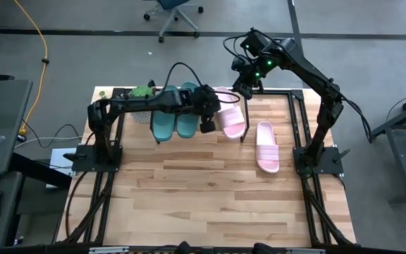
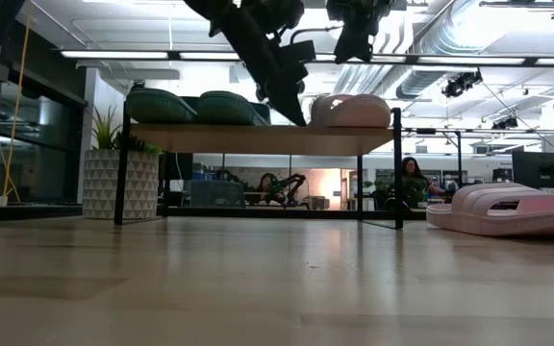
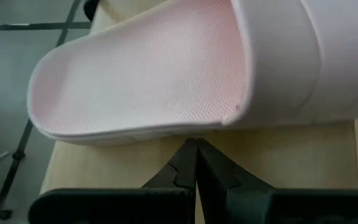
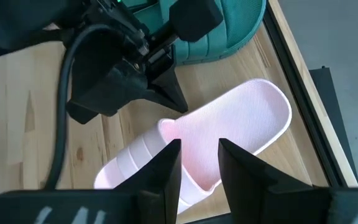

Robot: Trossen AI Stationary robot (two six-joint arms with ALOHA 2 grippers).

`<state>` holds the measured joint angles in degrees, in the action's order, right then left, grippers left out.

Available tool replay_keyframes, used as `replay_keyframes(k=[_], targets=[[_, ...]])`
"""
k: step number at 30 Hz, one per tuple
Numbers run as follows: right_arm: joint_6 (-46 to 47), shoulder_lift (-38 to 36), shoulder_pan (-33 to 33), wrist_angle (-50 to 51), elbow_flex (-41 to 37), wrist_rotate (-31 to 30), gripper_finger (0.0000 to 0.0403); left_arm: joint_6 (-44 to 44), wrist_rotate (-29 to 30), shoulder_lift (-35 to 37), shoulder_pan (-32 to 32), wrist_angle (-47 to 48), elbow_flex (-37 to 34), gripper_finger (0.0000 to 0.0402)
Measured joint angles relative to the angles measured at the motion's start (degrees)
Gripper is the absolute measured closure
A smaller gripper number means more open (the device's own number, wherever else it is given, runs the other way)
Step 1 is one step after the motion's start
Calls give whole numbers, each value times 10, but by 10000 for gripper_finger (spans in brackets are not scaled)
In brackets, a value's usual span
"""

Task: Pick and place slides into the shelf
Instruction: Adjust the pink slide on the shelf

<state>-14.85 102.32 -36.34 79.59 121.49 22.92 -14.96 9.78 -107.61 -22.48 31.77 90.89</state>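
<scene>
Slides, four. Two green slides (image 1: 175, 118) lie side by side on the left part of the shelf (image 1: 287, 99). One pink slide (image 1: 230, 117) lies just right of them on the shelf, heel toward the far edge. The last pink slide (image 1: 267, 146) lies on the surface (image 1: 210, 197), near and right of the shelf, not yet placed.

Handling, by judgement: moulded foam, light, a little springy, textured footbed, not fragile. The ribbed strap arches stiffly over the toe end and gives a claw an edge to pinch; the side wall of the sole is the other hold. So light a piece may slide if nudged.

Left claw (image 3: 196, 163): clenched, empty, tips touching or all but touching the side of the pink slide on the shelf, low at the sole. It reads as a push to square the slide, not a grasp.

Right claw (image 4: 199, 163): released, jaws apart, holding nothing, hanging above the same pink slide near the shelf's far right part.

Edges and room: the shelf's right end is filled by the pink slide; bare plank shows only in the gap between it and the green ones. The pink heel sits close to the far edge. Both arms crowd this one spot; the near surface lies wide and free.
</scene>
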Motion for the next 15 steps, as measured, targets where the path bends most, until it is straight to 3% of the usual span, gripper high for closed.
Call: replay_keyframes(k=[15], targets=[[-1,0,0,-3,0,0,306,-13,-4,-4,0,-48,0,402]])
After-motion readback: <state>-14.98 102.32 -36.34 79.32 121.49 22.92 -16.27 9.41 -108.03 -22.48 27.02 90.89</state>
